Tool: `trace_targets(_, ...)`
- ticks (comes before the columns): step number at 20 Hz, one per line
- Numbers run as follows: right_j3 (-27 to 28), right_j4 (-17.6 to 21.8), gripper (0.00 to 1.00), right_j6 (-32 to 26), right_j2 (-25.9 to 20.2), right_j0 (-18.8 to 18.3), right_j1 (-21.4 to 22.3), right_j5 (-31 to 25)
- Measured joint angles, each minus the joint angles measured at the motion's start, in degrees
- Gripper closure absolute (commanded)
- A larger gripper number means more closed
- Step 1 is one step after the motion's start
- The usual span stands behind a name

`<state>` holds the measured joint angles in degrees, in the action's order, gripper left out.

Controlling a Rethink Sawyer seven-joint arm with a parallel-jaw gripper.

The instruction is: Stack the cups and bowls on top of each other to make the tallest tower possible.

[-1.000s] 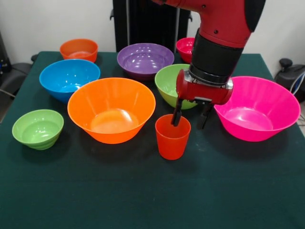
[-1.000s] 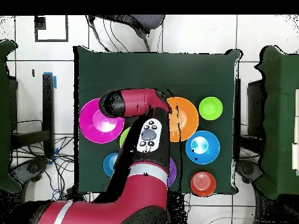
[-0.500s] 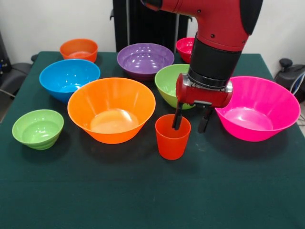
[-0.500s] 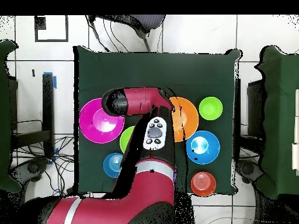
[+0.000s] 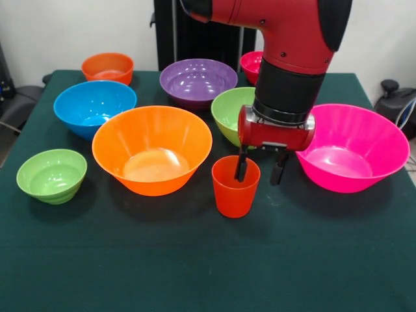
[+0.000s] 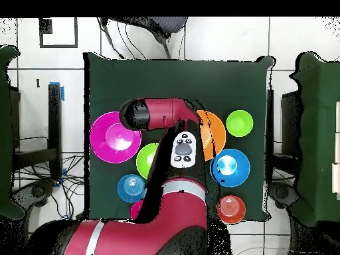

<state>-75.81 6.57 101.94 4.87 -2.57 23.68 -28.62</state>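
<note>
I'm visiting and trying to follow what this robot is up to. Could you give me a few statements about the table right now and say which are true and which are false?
1. The gripper is open, one finger inside the orange-red cup and one outside. True.
2. The cup sits inside the large orange bowl. False: it stands on the table beside that bowl.
3. The bowls are already stacked into a tower. False: each stands alone.
4. The large pink bowl is upright. True.
5. The purple bowl is upside down. False: it opens upward.
</note>
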Motion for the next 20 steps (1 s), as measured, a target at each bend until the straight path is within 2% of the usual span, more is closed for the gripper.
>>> trace_targets(9, 0.00, 0.00, 0.00, 0.00, -1.92, -1.36, -0.06, 0.01)
trace_targets(20, 0.00, 0.00, 0.00, 0.00, -2.09, -1.40, -0.34, 0.00)
